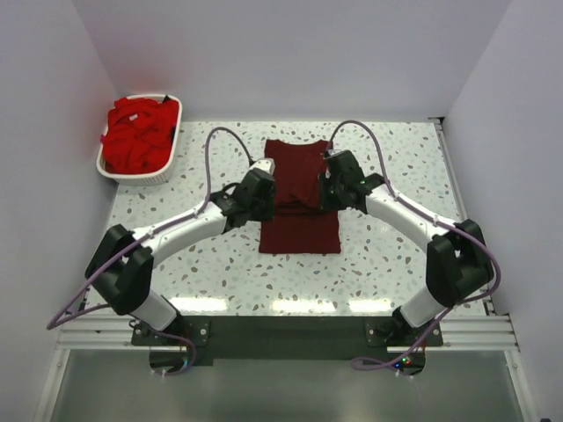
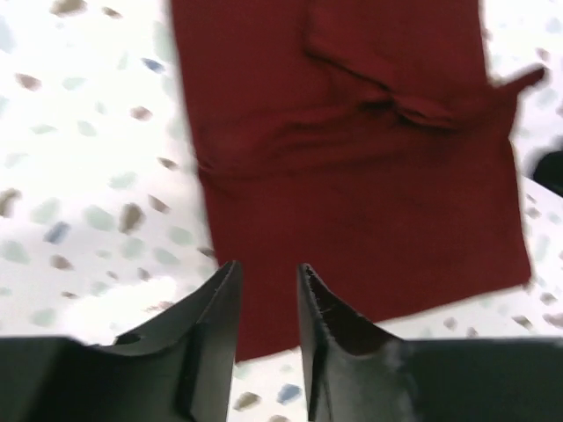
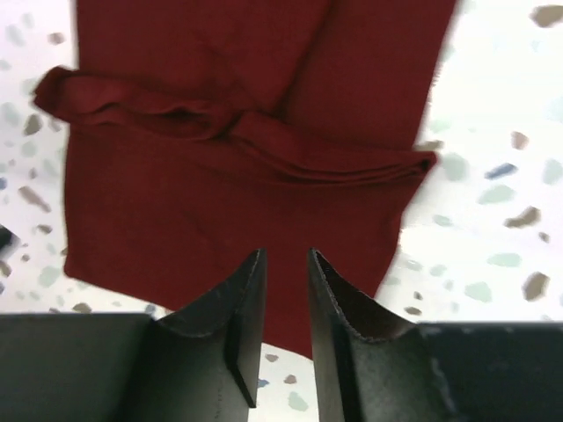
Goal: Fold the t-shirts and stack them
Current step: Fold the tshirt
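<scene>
Tabletop (image 1: pixel 220 264) speckled | walls (image 1: pixel 290 53) white | maroon t-shirt (image 1: pixel 301 230) folded | left gripper (image 2: pixel 268 268), right gripper (image 3: pixel 286 255) narrowly parted, empty

No legible text; anything on the red t-shirts (image 1: pixel 136 139) seems too small.

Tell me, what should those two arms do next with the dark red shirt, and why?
Probably lift both clear to regrip: the left end effector and right end effector hang over the maroon t-shirt, jaws apart and empty, and a bunched fold crosses its middle.
</scene>
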